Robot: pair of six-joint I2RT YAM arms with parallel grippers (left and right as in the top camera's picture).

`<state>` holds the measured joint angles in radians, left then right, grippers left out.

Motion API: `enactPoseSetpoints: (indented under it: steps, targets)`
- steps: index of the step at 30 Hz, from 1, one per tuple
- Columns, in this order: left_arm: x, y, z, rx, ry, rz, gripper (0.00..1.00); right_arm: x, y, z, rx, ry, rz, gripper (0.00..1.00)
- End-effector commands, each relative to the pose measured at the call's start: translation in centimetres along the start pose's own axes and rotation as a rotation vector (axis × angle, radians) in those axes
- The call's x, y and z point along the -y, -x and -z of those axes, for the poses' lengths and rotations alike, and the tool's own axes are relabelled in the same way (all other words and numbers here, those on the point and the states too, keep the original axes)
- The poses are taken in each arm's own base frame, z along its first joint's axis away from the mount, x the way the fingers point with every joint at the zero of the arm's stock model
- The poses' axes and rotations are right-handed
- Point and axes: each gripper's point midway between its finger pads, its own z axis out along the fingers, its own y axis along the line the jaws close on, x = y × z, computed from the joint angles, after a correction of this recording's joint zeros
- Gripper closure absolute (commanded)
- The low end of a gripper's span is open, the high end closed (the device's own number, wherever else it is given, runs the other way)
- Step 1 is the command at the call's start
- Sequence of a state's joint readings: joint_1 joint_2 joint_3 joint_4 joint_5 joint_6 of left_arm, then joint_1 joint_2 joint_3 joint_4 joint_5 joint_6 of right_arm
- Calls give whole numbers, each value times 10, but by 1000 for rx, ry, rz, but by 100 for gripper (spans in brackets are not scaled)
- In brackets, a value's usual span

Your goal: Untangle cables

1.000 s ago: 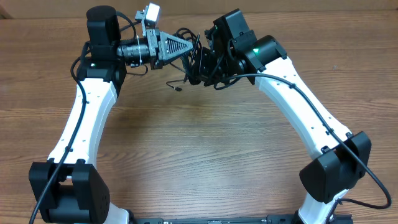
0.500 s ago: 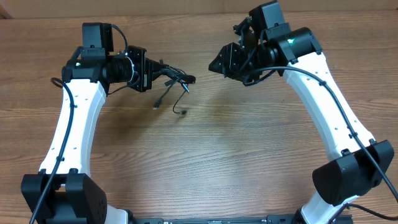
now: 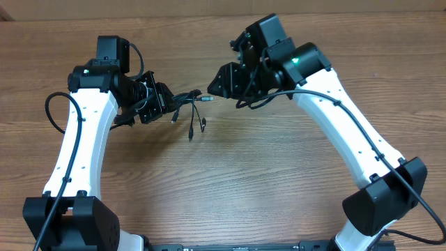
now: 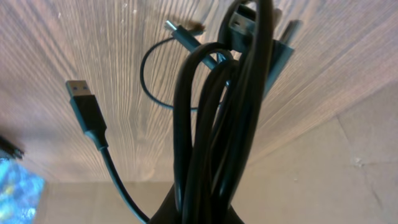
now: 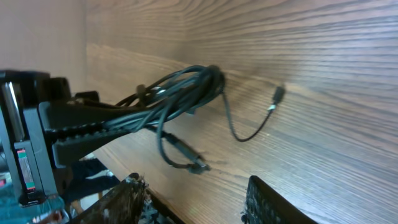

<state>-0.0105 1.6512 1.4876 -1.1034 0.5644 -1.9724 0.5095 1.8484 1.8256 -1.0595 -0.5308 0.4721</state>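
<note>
The wooden table (image 3: 230,174) fills the overhead view, with the left arm (image 3: 80,146) and right arm (image 3: 348,132) reaching over its far side. The left gripper (image 3: 163,103) is clenched on the cables (image 3: 187,104), a black bundle between the 2 grippers with loose ends trailing toward the wood. The right gripper (image 3: 214,85) hangs near the bundle, released and empty (its 2 fingers stand wide apart). 1 USB plug (image 4: 81,99) sticks out free.

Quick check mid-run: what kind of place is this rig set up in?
Likely a lab or workshop test bench, though little of the room shows: a wood-grain table, the white left arm and right arm based at its near edge, and a bundle of thin black cables.
</note>
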Motion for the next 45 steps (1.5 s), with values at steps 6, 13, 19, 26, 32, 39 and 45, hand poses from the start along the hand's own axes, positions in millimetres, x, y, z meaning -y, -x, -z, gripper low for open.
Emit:
enactPoseSetpoints:
  steps: [6, 13, 19, 26, 32, 39, 45]
  targets:
    - [8, -23, 13, -104, -32, 70, 96, -10, -6, -27, 10, -46, -25, 50]
    - [7, -27, 16, -149, -16, 79, 96, 10, 6, -58, 46, -80, -79, 54]
    - [7, -27, 16, -150, -16, 79, 96, 16, -3, -71, 19, -102, -81, 62]
    - [7, -32, 17, -178, -12, 72, 96, 41, 12, -56, -12, -7, -198, 62]
    - [7, -34, 18, -185, -13, 67, 96, 18, -2, -75, -121, 306, -254, 62]
    - [13, -35, 18, -188, -38, 50, 96, -21, -6, -65, -215, 512, -300, 62]
    - [11, -40, 19, -217, -28, 12, 96, -17, 19, -69, -114, 491, -402, 62]
